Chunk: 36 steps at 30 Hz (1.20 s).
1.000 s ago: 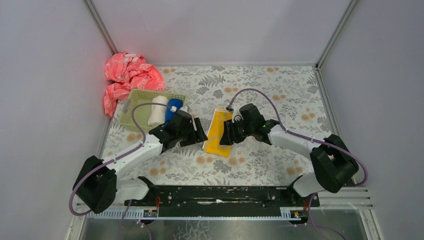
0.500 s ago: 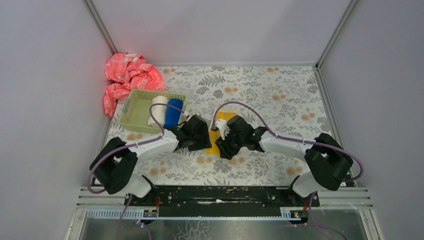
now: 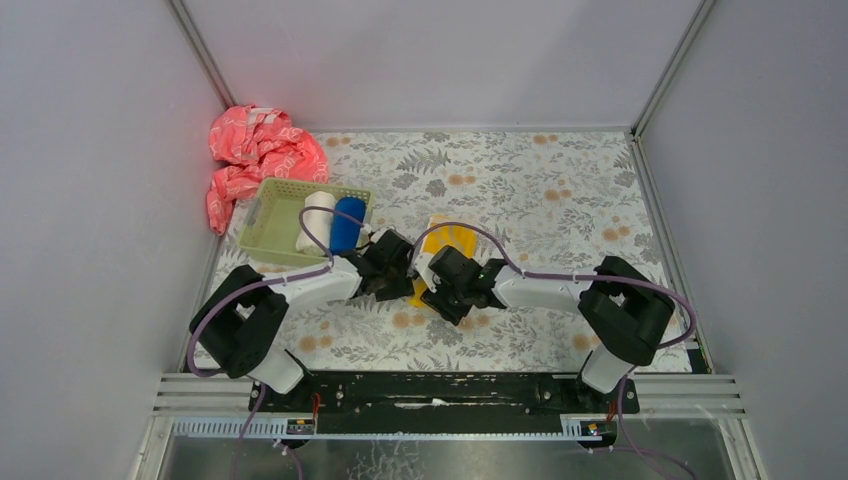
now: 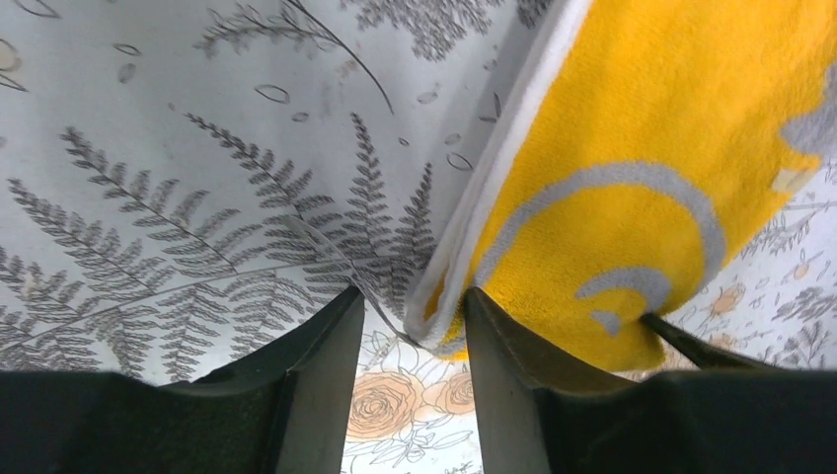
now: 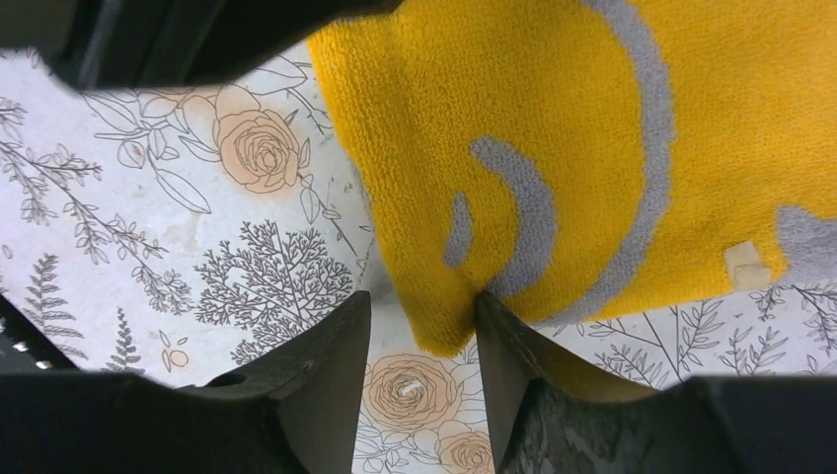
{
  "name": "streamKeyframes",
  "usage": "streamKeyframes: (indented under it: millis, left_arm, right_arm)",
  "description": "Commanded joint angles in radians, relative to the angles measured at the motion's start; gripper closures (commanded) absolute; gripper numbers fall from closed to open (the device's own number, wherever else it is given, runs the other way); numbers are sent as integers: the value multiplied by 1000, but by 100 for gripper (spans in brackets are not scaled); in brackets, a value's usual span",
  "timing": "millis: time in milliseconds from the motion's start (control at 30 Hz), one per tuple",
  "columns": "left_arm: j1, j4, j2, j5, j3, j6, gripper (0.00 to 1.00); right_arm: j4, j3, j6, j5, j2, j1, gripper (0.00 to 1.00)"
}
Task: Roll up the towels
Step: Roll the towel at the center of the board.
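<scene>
From the top external camera, the job looks about two-thirds done. Two rolls, a cream-white towel (image 3: 318, 220) and a royal blue towel (image 3: 347, 224), lie side by side in the green basket (image 3: 268, 222). The yellow-orange towel (image 3: 452, 240) is spread flat on the floral table (image 3: 560, 190), not yet rolled. The left gripper (image 3: 405, 273) and right gripper (image 3: 432, 290) meet at its near end. Count: three towels, one basket, and one pink-red cloth (image 3: 262, 155) bunched in the far left corner, apart from the work.

In the left wrist view, the left gripper's (image 4: 413, 301) jaws stand apart over the towel's near corner. One finger touches the white-bordered edge and the other is clear of it, so nothing is pinched yet. The yellow towel (image 4: 632, 128) carries grey curved marks.

In the right wrist view, the right gripper (image 5: 422, 306) is likewise parted around the other near corner of the same towel (image 5: 592, 99) — one finger against the cloth, a gap at the other.

What is left, as I judge it, is to grip both corners, roll this last towel, and probably set it in the basket.
</scene>
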Motion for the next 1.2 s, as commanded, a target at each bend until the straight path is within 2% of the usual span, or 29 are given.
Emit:
streamKeyframes:
  millis: [0,167,233,300,400,567,767,933,1167]
  left_arm:
    - [37,8,41,-68,-18,25,60]
    - [91,18,39,-44,-22,49,65]
    - [102,24,26,-26,-26,47,66]
    - [108,33,-10,-16,-39,38,65]
    - [129,21,-74,-8,-51,28,61]
    - [147,-34,-191,-18,-51,-1,48]
    - [147,-98,-314,-31,-72,-66,35]
    - [147,-108,-371,4,-115,-122,34]
    - [145,-47,-350,64,-141,-160,35]
  right_arm:
    - [-42,49,-31,72,74,78,51]
    - [-50,85,-10,107,137,141,54]
    - [-39,97,8,89,153,151,59]
    - [-20,102,29,56,154,152,67]
    - [12,105,60,4,145,147,85]
    - [76,95,146,-172,133,81,100]
    - [256,-2,304,-440,96,-53,100]
    - [445,-85,456,-612,111,-113,100]
    - [863,-249,769,-765,179,-206,100]
